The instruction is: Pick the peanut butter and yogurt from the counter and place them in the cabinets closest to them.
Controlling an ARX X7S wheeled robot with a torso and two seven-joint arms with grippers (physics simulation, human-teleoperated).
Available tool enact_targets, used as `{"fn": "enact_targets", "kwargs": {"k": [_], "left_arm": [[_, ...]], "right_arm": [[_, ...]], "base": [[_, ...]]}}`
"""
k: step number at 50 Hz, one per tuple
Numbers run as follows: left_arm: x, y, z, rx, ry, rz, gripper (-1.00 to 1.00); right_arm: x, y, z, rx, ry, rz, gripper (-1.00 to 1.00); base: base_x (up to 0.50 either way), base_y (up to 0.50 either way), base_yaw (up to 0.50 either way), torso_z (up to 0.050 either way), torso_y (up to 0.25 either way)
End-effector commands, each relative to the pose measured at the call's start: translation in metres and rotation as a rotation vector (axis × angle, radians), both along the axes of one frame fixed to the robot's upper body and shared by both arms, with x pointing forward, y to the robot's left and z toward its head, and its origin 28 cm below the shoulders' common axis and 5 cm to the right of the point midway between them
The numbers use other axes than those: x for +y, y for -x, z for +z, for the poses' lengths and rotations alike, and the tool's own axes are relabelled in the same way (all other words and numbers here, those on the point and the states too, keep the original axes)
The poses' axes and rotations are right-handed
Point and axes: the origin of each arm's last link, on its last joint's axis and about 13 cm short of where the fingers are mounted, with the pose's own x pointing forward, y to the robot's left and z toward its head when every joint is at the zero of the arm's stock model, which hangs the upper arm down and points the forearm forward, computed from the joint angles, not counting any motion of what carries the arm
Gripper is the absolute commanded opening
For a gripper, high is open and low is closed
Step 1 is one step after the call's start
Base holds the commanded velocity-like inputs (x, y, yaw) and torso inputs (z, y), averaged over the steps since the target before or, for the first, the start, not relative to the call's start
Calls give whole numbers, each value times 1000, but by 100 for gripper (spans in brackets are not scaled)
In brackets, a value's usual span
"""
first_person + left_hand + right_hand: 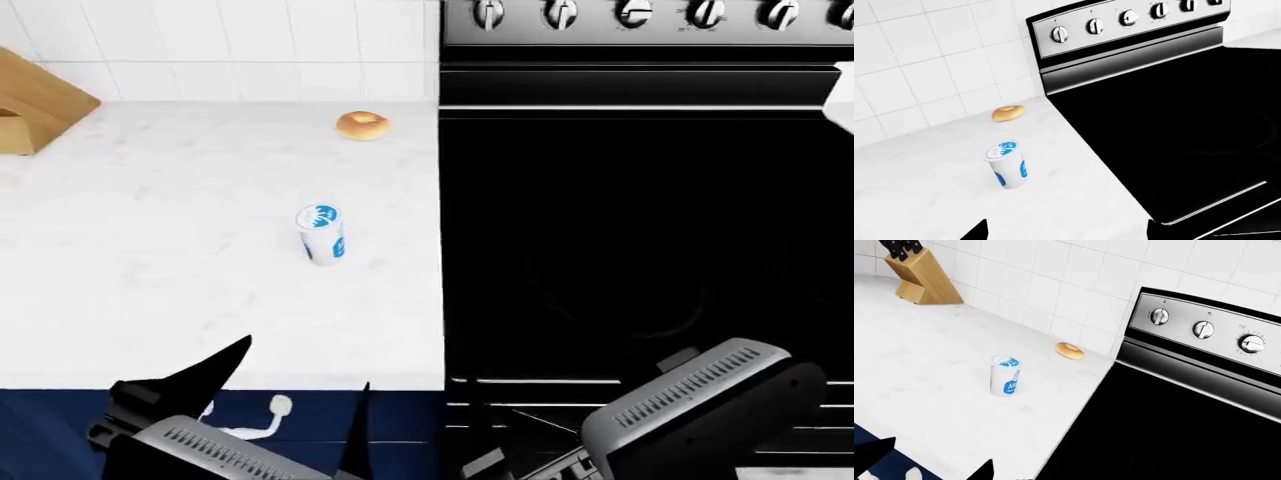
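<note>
While yogurt (1007, 164) stands upright on surface (914, 200) beside stove (1174, 135), left gripper (1067, 231) spread, empty. Head view: right gripper state can't tell. Risk: tipping cup on approach. Right wrist: bagel (1070, 350) well clear.

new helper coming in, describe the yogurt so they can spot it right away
Start at the black stove and look at the white marble counter along its side. The yogurt stands upright there alone, nearer the front edge than the bagel by the tiled wall. It is a small white cup with blue print, unlike the brown ring-shaped bagel.
</note>
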Motion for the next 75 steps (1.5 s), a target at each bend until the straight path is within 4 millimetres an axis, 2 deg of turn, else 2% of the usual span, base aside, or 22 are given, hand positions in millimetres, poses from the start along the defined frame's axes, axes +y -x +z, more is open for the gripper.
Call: {"fn": "enact_targets", "kwargs": {"k": [1,24,32,59,75], "left_arm": [[0,0,0,-2,0,0,100],[0,-1,1,-3,-3,-1,100],[0,0,1,-5,-2,-2,100],[1,0,0,-7,2,2,100],[2,0,1,-10,2,4,100]], "right_arm": [[0,1,0,1,-1,0,100],[0,1,1,10,-9,2,100],[0,0,3,33,-48,16,100],[1,1,3,45,-42,25,100],[1,1,4,45,-57,30,100]], "base": [[-2,500,0,0,0],[-2,500,0,0,0],[9,0,0,0,0],[497,2,0,0,0],[0,0,0,0,0]]}}
